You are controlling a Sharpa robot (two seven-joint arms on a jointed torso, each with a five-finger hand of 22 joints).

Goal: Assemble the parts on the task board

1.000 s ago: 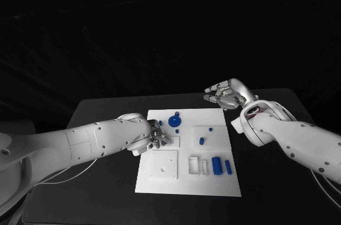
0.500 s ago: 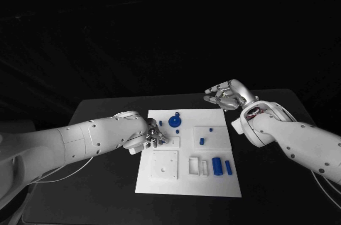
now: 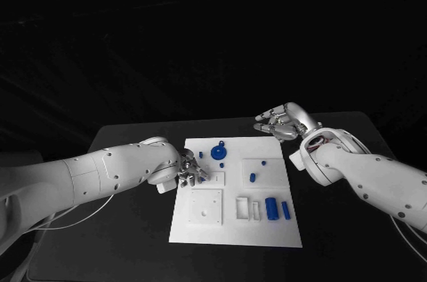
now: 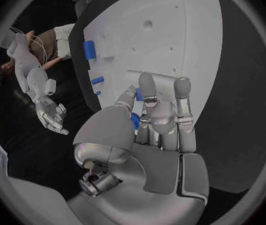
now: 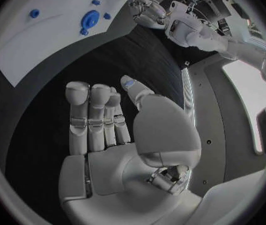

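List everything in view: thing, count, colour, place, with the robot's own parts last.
table: one, black, under everything.
task board: one, white, mid-table.
round part: one, blue, board's far edge.
cylinder part: one, blue, board's near right.
bar part: one, blue, beside the cylinder.
small part: one, blue, pinched in left hand.
left hand: silver, over board's left edge.
right hand: silver, empty, fingers apart, above table beyond board's far right corner.

Both arms wear smooth white shells dotted with small dark screws. Each silver hand, the left hand (image 3: 189, 171) and the right hand (image 3: 280, 123), has jointed metallic fingers. Thin pale cables trail under the left arm at the lower left.
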